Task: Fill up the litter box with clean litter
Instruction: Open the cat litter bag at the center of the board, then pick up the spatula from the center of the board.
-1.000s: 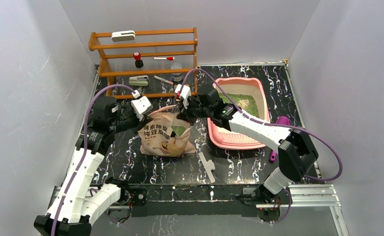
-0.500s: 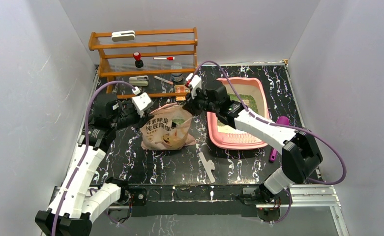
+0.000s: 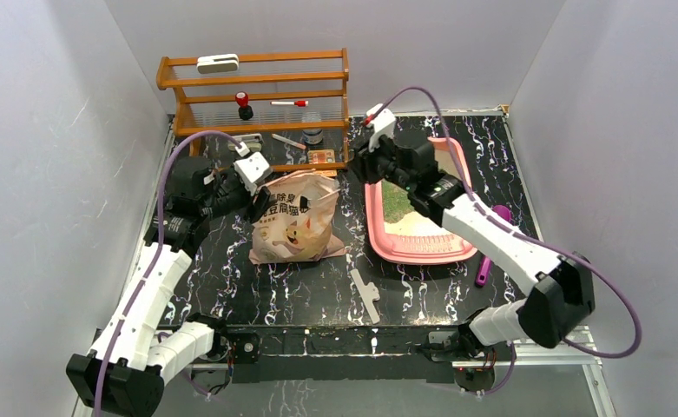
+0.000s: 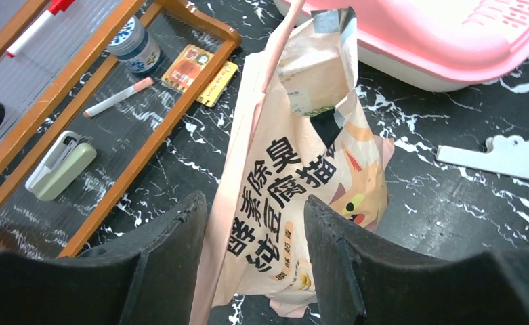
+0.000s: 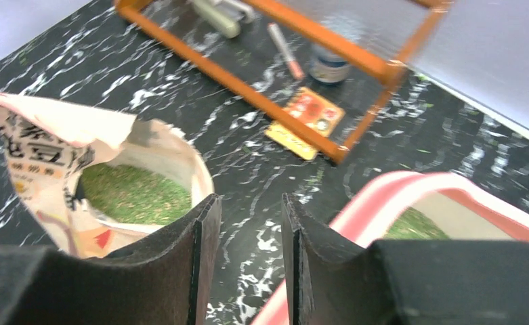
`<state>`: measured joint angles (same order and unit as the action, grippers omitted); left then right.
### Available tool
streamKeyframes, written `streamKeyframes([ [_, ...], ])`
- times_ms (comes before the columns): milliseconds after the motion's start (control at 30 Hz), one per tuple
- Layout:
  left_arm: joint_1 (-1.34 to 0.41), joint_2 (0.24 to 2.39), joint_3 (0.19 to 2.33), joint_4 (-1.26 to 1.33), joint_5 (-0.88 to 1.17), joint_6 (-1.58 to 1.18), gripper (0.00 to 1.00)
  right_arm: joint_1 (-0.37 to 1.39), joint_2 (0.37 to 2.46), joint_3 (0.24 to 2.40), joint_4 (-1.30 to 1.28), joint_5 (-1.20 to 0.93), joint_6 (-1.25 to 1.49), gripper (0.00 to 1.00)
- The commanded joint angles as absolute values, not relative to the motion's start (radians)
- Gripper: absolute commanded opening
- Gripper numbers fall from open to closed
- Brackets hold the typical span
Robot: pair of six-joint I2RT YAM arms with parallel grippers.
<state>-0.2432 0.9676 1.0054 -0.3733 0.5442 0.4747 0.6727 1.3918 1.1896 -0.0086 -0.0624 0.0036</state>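
The pink litter box [image 3: 422,252] lies right of centre, with green clean litter [image 3: 396,200] on its floor beside a pale patch. The beige cat-printed bag [image 3: 293,228] stands on the table to its left. In the right wrist view its mouth is open, with green litter [image 5: 133,193] inside. My left gripper [image 3: 261,204] is at the bag's left top edge, open; the bag [image 4: 302,156] shows between its spread fingers [image 4: 255,200]. My right gripper [image 3: 361,165] hovers open and empty [image 5: 249,198] over bare table between the bag and the box rim [image 5: 397,193].
A wooden rack [image 3: 257,104] at the back left holds a stapler [image 4: 58,166], a marker, a small bottle [image 4: 134,49] and a card [image 5: 305,122]. A purple scoop [image 3: 491,239] lies right of the box. A white clip [image 3: 365,294] lies near the front edge.
Both grippers have opened and let go of the bag's top. The right arm has swung back and right to the box's far left corner. The bag now stands by itself.
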Motion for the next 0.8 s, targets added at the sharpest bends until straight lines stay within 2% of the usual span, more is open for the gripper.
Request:
streamKeyframes([
  [0, -0.237, 0.939, 1.066, -0.314, 0.501, 0.423, 0.54, 0.618, 1.277, 1.192, -0.059, 0.136, 0.062, 0.49],
  [67, -0.238, 0.927, 1.075, -0.3, 0.488, 0.408, 0.58, 0.593, 1.229, 1.18, -0.103, 0.195, 0.079, 0.57],
  [133, -0.237, 0.917, 1.081, -0.295, 0.475, 0.397, 0.68, 0.569, 1.191, 1.172, -0.149, 0.264, 0.101, 0.63],
  [267, -0.238, 0.896, 1.079, -0.292, 0.455, 0.367, 0.7, 0.48, 1.118, 1.142, -0.245, 0.387, 0.136, 0.67],
  [467, -0.237, 0.851, 1.07, -0.28, 0.47, 0.313, 0.76, 0.185, 1.056, 1.139, -0.404, 0.349, 0.212, 0.74],
  [700, -0.238, 0.776, 1.04, -0.231, 0.455, 0.129, 0.98, -0.128, 1.087, 1.176, -0.592, 0.3, 0.308, 0.92],
  [767, -0.238, 0.748, 1.019, -0.201, 0.429, 0.043, 0.98, -0.17, 1.083, 1.159, -0.631, 0.314, 0.339, 0.95],
])
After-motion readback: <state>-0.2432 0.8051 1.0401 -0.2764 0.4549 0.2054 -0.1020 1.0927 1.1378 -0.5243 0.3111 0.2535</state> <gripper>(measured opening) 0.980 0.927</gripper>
